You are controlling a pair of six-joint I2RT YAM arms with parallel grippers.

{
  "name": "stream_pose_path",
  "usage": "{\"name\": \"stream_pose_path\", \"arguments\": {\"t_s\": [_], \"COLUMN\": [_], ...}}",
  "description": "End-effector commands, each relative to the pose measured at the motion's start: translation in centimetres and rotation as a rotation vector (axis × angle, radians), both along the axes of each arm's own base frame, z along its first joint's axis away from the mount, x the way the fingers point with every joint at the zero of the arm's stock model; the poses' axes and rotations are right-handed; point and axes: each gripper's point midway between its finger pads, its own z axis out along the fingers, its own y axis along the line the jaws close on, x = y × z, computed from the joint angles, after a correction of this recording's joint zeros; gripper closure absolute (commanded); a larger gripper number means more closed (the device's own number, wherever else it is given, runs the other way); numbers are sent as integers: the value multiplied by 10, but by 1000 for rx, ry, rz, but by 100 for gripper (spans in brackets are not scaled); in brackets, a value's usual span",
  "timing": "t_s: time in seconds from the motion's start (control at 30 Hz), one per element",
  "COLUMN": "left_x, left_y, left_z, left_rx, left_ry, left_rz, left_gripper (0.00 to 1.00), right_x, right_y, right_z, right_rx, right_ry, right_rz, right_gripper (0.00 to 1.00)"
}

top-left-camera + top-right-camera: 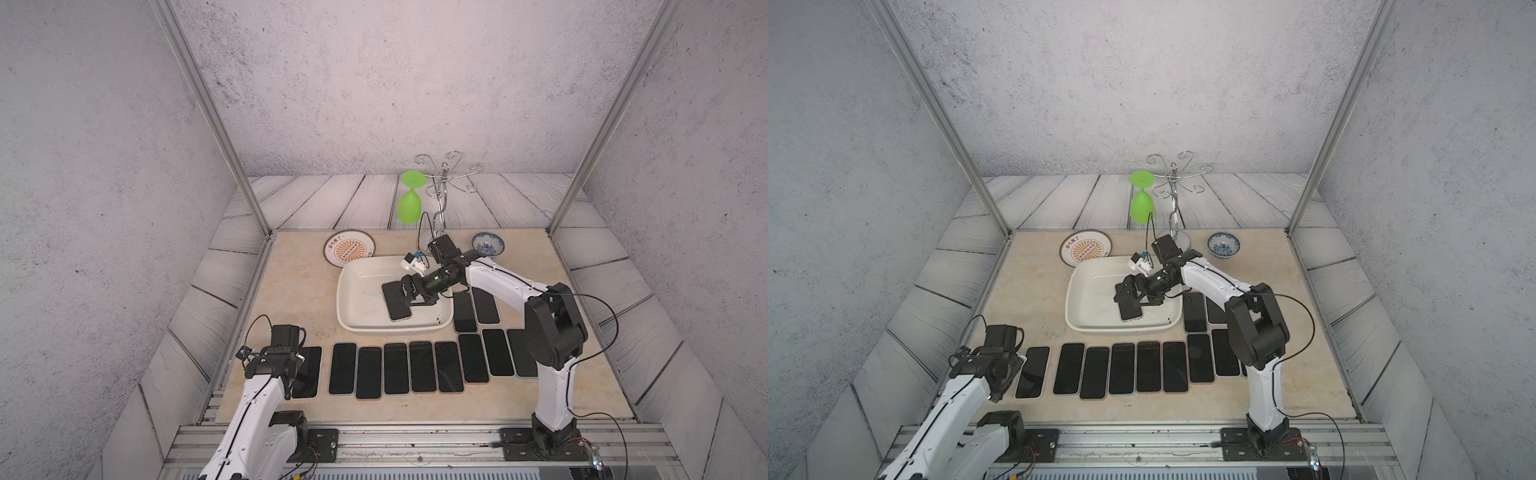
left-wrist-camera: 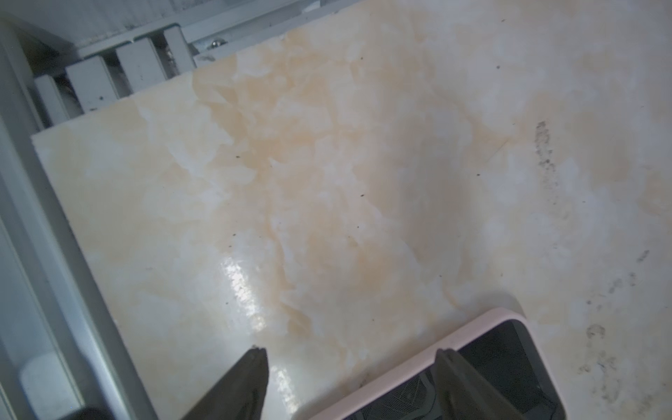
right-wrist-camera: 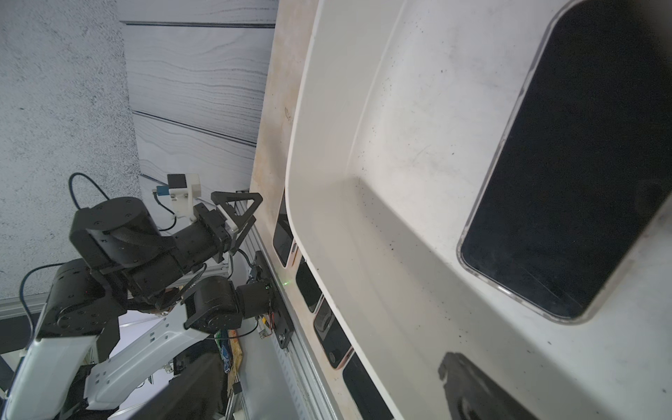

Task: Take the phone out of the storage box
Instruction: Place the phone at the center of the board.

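1. The storage box, a shallow white tub, sits on the marbled surface behind the centre in both top views.
2. One phone lies flat and screen up on the floor of the box, near its middle. The right wrist view shows the phone inside the box walls, with a dark screen and a pale edge.
3. The right end effector hovers directly above the far part of that phone. Its jaws stand wide apart and no grip on the phone is visible. One dark finger shows near the phone's corner but clear of it.
4. The left end effector hangs low near the front left corner of the surface, jaws apart and holding nothing. One finger is over a pink-cased phone, the other over bare surface. Whether it touches the phone cannot be told.
5. The pink-cased phone is the leftmost of a row of phones laid side by side, screens up, along the front of the surface. Two more phones lie just beside the box's right wall.
6. At the rear stand an orange-patterned plate, touching or just behind the box's back rim, and a blue-patterned bowl. A wire rack carries a green goblet hung upside down.
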Motion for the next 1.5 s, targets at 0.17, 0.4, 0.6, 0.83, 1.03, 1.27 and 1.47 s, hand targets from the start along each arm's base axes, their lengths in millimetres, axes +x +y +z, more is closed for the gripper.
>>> {"name": "stream_pose_path", "arguments": {"t_s": [0.17, 0.4, 0.6, 0.83, 1.03, 1.27, 1.47], "left_x": [22, 21, 25, 27, 25, 11, 5], "left_y": [-16, -41, -52, -65, -73, -73, -50], "left_z": [-22, -48, -48, -49, -43, -41, -4], "left_rx": [-123, -275, -340, -432, -479, -455, -300], "left_ry": [-31, -106, -201, -282, -312, -278, -264], "left_rz": [-17, -25, -31, -11, -21, -60, -82], "left_gripper": [38, 43, 46, 47, 47, 36, 11], "right_x": [3, 40, 63, 83, 104, 114, 121], "right_y": [-4, -32, -32, -22, -26, -12, -4], "right_z": [-14, -44, -61, -80, -92, -94, -111], "right_rx": [-76, -392, -473, -500, -567, -538, -578], "right_ry": [5, -105, -108, -99, -139, -150, -221], "right_rz": [2, -87, -101, -96, -135, -161, -168], "right_gripper": [1, 1, 1, 1, 1, 1, 1]}}
